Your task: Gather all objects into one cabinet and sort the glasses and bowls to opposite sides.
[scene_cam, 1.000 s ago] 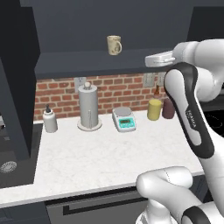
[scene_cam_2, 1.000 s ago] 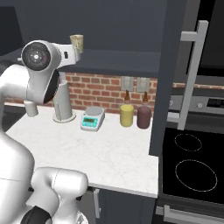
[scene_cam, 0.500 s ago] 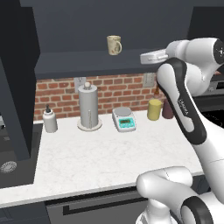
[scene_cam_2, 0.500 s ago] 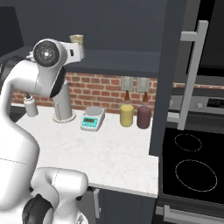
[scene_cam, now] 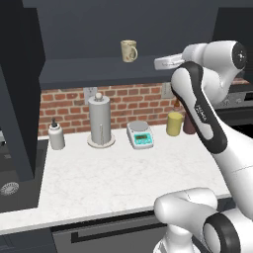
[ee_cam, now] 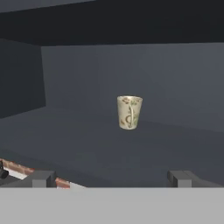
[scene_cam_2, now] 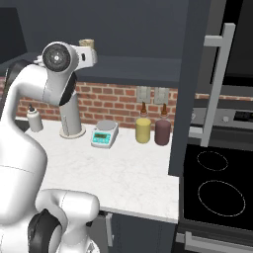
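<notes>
The dark slate-grey wall cabinet point(scene_cam: 99, 29) is seen standing open above the counter, its tall door point(scene_cam_2: 195, 94) swung out at the right with a long grey bar handle point(scene_cam_2: 217, 89) on it. The white marble counter point(scene_cam: 113, 173) is spread below, backed by a red brick wall point(scene_cam: 128, 101). A black cooktop point(scene_cam_2: 217, 192) is set just beside the counter's right end.

The white arm point(scene_cam: 202, 108) is raised from the base to cabinet height, its hand turned toward the open shelf. On the counter, a grey paper towel holder point(scene_cam: 100, 121) is placed upright near the brick wall, with a small white kitchen scale point(scene_cam: 139, 134) just beside it to the right. A yellow canister point(scene_cam_2: 143, 129) and a maroon canister point(scene_cam_2: 162, 131) are stood side by side further right. A white soap bottle point(scene_cam: 56, 136) is set at the left, apart from the holder.

The cream patterned mug point(ee_cam: 129, 112) is found upright on the cabinet shelf, toward the back, alone on the dark surface. The gripper point(ee_cam: 111, 178) is held level with the shelf, well short of the mug; its two dark fingertips point(ee_cam: 43, 178) are spread wide apart and nothing is held between them.
</notes>
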